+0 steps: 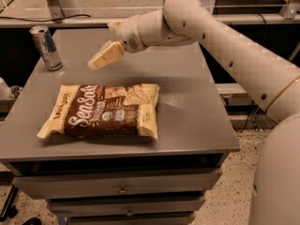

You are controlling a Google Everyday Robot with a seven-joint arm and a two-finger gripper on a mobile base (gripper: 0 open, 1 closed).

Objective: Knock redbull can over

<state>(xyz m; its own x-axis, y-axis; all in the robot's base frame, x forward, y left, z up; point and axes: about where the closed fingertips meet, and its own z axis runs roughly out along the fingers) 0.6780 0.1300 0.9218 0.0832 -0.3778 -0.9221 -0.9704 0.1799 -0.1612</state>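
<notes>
The redbull can, slim, blue and silver, stands upright at the far left corner of the grey cabinet top. My gripper hangs above the top, to the right of the can and apart from it, with its cream fingers pointing down and left toward the can. It holds nothing. The white arm reaches in from the right.
A brown and cream snack bag lies flat on the front middle of the top. The cabinet has drawers below. A rail and cables run behind the far edge.
</notes>
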